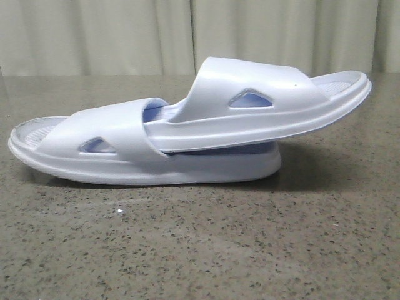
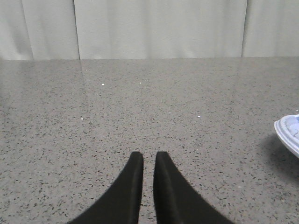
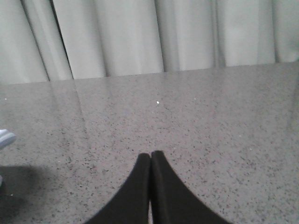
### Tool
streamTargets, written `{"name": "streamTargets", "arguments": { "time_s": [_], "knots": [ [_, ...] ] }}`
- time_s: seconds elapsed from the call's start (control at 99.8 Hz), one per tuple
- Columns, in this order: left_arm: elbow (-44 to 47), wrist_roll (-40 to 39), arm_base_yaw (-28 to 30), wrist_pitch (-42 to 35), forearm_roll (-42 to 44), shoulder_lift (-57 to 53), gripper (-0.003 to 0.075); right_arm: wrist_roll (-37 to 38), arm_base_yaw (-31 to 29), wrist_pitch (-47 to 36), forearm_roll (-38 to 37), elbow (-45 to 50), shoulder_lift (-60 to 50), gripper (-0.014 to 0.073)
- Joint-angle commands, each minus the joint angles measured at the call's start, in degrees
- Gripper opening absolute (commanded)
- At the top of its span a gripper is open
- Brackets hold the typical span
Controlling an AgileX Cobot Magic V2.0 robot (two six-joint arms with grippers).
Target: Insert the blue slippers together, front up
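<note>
The two pale blue slippers lie nested on the speckled table in the front view. The lower slipper (image 1: 119, 153) lies flat. The upper slipper (image 1: 275, 103) has one end pushed under the lower one's strap, and its other end sticks up to the right. My left gripper (image 2: 149, 154) is nearly shut with a narrow gap between its fingers. It is empty over bare table, and one slipper end (image 2: 289, 133) shows far off to its side. My right gripper (image 3: 150, 153) is shut and empty, with a sliver of slipper (image 3: 5, 137) at the view's edge. Neither gripper shows in the front view.
The grey speckled table (image 1: 200, 250) stretches around the slippers. A pale curtain (image 1: 125, 37) hangs behind the table's far edge.
</note>
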Motion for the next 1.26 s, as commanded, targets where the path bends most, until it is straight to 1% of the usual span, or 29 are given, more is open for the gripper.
{"name": "streamTargets", "arguments": {
  "time_s": [0.0,0.17,0.331,0.651,1.252],
  "knots": [
    [0.6,-0.7,0.1,-4.9,-0.6,-1.7,0.0016,5.0,0.1,-6.2,-5.2,0.0,-1.0,-0.0107],
    [0.6,-0.7,0.1,-4.9,-0.6,-1.7,0.0016,5.1,0.1,-12.3,-5.0,4.1,-1.2,-0.0107],
    [0.6,-0.7,0.1,-4.9,-0.6,-1.7,0.0016,5.1,0.1,-15.8,-4.5,6.9,-1.2,-0.0107],
    [0.6,-0.7,0.1,-4.9,-0.6,-1.7,0.0016,5.1,0.1,-14.5,-4.5,7.1,-1.2,-0.0107],
    [0.6,-0.7,0.1,-4.9,-0.6,-1.7,0.0016,5.1,0.1,-14.5,-4.5,7.1,-1.2,-0.0107]
  ]
}}
